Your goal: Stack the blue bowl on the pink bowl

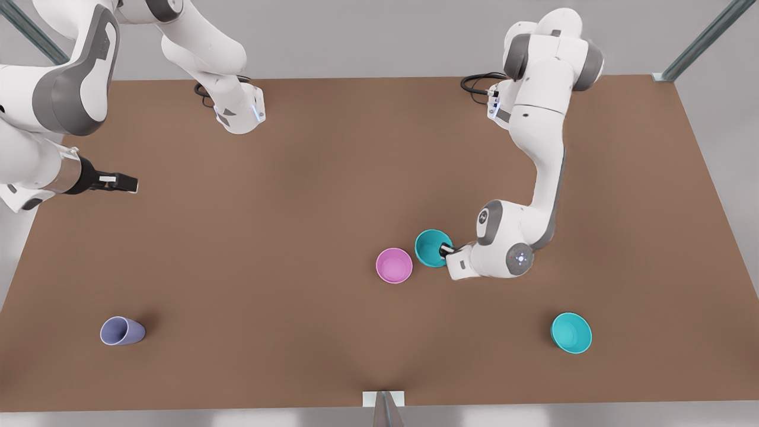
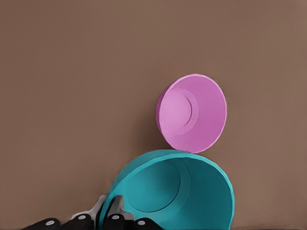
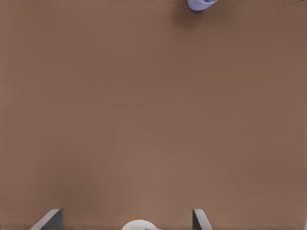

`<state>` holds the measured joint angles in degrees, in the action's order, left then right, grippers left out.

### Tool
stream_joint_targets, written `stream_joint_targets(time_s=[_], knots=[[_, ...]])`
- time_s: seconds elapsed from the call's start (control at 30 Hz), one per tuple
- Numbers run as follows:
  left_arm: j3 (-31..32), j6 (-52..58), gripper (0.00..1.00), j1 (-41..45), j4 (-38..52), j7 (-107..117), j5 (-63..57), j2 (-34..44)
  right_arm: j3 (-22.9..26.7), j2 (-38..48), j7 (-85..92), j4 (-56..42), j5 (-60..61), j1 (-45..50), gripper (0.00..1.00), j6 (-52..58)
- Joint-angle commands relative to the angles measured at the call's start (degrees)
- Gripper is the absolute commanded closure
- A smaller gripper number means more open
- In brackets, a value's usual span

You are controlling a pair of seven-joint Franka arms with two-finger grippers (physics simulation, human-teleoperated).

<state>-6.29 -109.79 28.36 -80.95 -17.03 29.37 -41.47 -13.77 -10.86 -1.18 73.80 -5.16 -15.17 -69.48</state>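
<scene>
The blue bowl (image 1: pixel 430 246) is held up off the table near its middle, just right of the pink bowl (image 1: pixel 394 265) in the front view, their rims close together. My left gripper (image 1: pixel 446 250) is shut on the blue bowl's rim on the side away from the pink bowl, one finger inside and one outside. The left wrist view has the blue bowl (image 2: pixel 175 194) close up with the fingers (image 2: pixel 111 218) clamped on its wall, and the pink bowl (image 2: pixel 192 113) just beyond it. My right gripper (image 1: pixel 121 182) waits open over the table's far left in the front view, its fingertips spread wide around (image 3: pixel 127 219) above bare table.
A second, slightly wider teal bowl (image 1: pixel 571 333) sits at the front view's lower right. A lavender cup (image 1: pixel 121 331) stands upright at the lower left, its edge also seen as the cup (image 3: pixel 201 4) from the right wrist. The brown table (image 1: pixel 284 190) is bare between them.
</scene>
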Motion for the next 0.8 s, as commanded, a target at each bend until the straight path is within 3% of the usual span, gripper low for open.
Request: stream_joint_targets(time_s=[0.0,0.27,0.4,0.77], knots=[[2.24,5.38,0.79,1.00,3.96,44.54,0.07,-2.65,-0.03,0.05,3.55,0.03,0.15,-0.04,0.00,-0.22],[3.21,1.61,0.79,1.96,4.49,46.12,0.25,-3.35,-0.03,0.05,3.55,-0.06,0.15,-0.74,0.00,-0.22],[3.39,-6.13,0.79,1.96,4.49,46.03,0.86,-4.15,-0.03,0.05,3.55,0.03,0.15,-0.74,0.00,-0.22],[3.39,-10.27,0.79,1.88,4.49,46.03,1.65,-5.82,-0.03,-0.56,3.55,0.03,0.15,-1.09,0.00,-0.65]])
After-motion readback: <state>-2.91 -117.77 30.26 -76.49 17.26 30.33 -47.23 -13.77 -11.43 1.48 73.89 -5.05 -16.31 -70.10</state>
